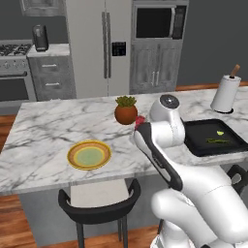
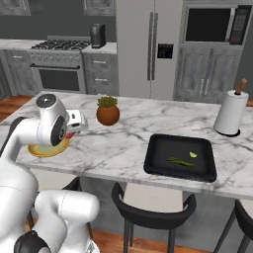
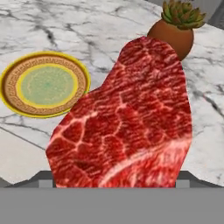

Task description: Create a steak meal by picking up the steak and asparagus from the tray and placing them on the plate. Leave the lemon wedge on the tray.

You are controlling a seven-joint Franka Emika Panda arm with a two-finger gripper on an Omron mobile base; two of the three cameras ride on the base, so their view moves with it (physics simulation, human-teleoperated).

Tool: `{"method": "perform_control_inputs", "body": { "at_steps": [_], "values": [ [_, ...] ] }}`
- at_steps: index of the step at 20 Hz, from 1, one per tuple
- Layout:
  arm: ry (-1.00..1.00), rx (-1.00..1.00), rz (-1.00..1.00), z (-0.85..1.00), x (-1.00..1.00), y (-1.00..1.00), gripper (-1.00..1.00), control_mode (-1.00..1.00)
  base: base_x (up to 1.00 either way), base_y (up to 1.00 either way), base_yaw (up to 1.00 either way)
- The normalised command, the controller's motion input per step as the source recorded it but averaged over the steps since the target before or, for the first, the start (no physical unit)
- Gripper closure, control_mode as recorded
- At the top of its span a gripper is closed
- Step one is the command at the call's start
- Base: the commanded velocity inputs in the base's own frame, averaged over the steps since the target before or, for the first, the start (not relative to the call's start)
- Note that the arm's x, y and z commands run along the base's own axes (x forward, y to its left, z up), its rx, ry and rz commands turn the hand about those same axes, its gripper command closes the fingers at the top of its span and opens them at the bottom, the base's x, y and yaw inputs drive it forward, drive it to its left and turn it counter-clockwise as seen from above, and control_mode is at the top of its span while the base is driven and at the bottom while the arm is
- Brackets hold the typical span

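While the steak (image 3: 127, 118) is off the tray and up in the gripper (image 2: 74, 129), standing on edge close before the hand camera, the job is, by my reckoning, under halfway: nothing lies on the plate (image 1: 89, 154) yet. The fingers are spread wide with the meat between them, so I judge they are gripping it, though the pads themselves are hidden behind the slab. In the right base view a sliver of red shows under the hand, just above the plate's far edge.

Taking the plate as the landmark and going left to right: the plate sits bare on the marble counter (image 1: 43, 131), near its front edge. Just to its right and a little further back stands a small potted plant (image 1: 126, 111) in a round brown pot. Well to the right of the plate lies the black tray (image 2: 180, 157), with the asparagus (image 2: 181, 162) near its middle and the lemon wedge (image 2: 193, 154) just beyond the stalks. Further right again, behind the tray, a paper towel roll (image 2: 231, 111) stands upright.

What is left, as I judge it: lower the steak onto the plate, fetch the asparagus, leave the lemon alone.

Behind the counter run a stove (image 2: 60, 64), a steel fridge (image 2: 148, 47) and a built-in microwave (image 2: 215, 23). Dark stools (image 2: 150, 211) stand at the counter's near side on a wooden floor.
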Motion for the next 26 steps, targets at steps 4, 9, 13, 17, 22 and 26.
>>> {"method": "perform_control_inputs", "body": {
  "at_steps": [4,9,13,17,22,26],
  "values": [
    [0.07,-0.04,0.22,-0.01,0.0,1.0,1.0,-1.0,0.0,0.0,0.0],
    [0.09,-0.03,0.23,-0.2,0.0,1.0,1.0,-1.0,0.0,0.0,0.0],
    [0.12,-0.04,0.21,-0.42,0.03,1.0,1.0,-1.0,0.0,0.0,0.0],
    [0.2,0.0,0.16,-0.63,0.37,0.52,1.0,-1.0,0.0,0.0,0.0],
    [0.14,0.0,0.09,-0.52,0.54,0.22,1.0,-1.0,0.0,0.0,0.0],
    [0.09,0.0,0.04,-0.28,0.58,0.26,1.0,-1.0,0.0,0.0,0.0]
  ]
}}
